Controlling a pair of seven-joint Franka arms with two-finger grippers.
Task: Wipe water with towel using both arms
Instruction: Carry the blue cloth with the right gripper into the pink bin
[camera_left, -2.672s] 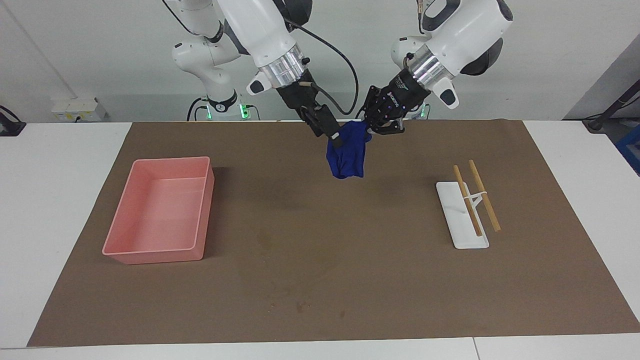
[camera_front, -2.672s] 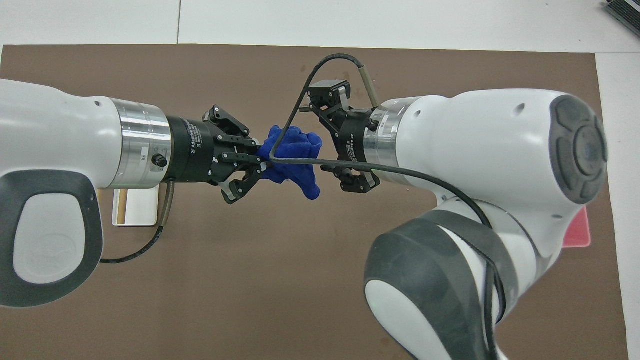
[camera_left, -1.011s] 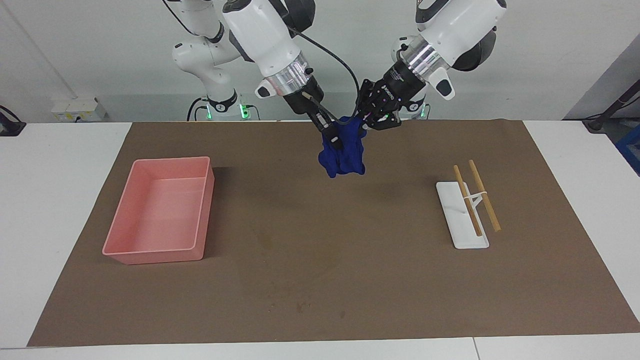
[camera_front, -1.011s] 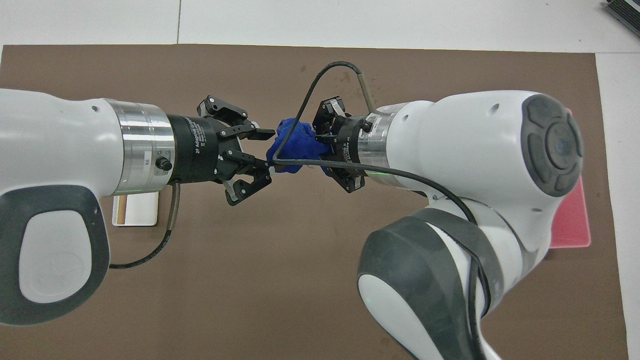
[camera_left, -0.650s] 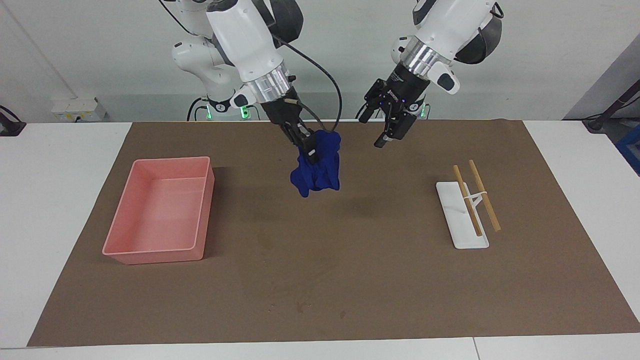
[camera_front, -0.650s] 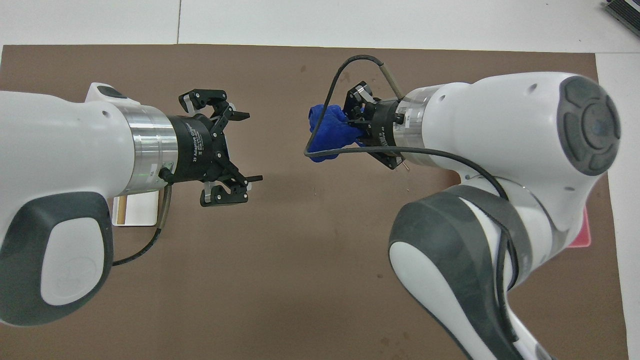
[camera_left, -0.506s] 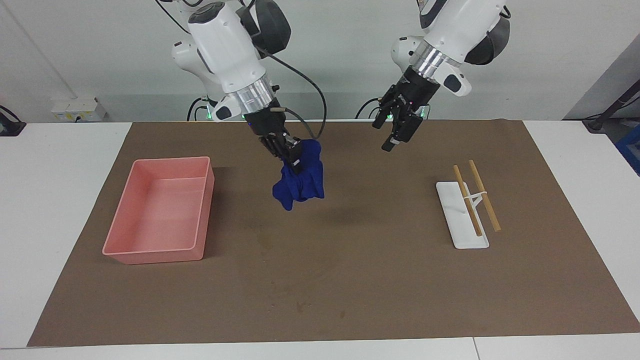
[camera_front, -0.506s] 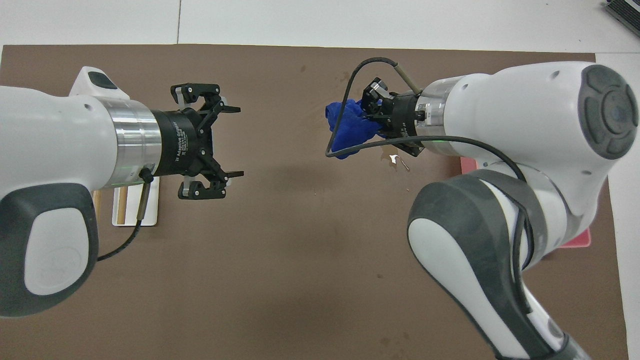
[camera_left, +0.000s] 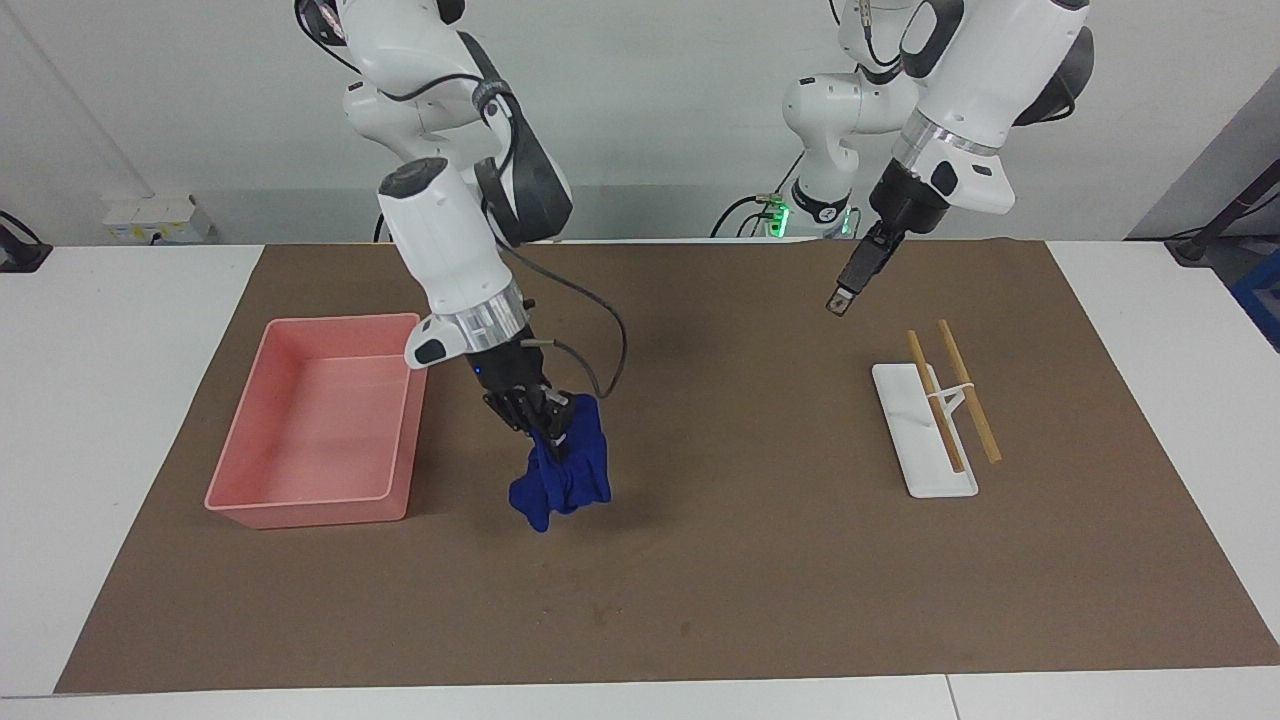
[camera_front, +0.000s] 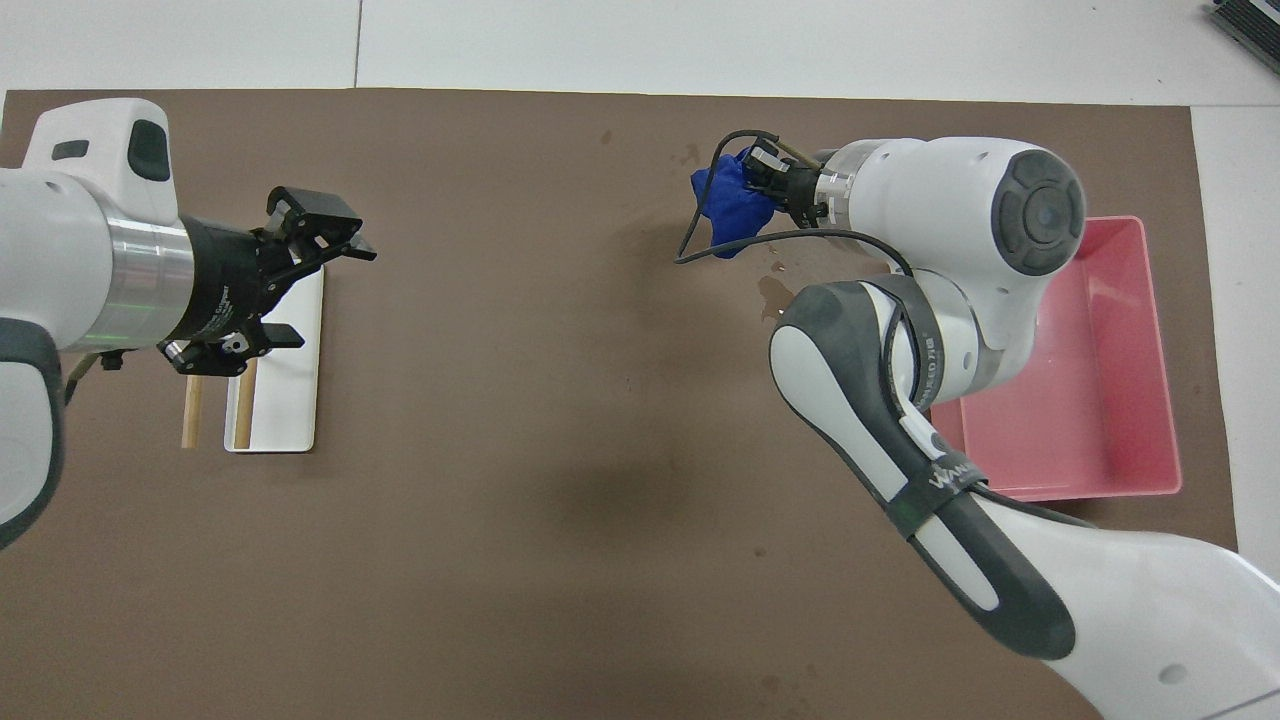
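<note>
Towel hangs bunched from our right gripper, fingers pinched shut on it, just above the brown mat beside the pink tray. Our left gripper moves, fingers spread wide and empty, over the mat. We should lower flat, then sweep slowly.

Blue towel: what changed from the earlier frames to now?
The left gripper let go of the small deep-blue cloth towel and drew back open, now over the white flat rack with two wooden sticks. The right gripper, shut on the towel, carried it down beside the pink plastic tray. Tray and rack stayed put.
</note>
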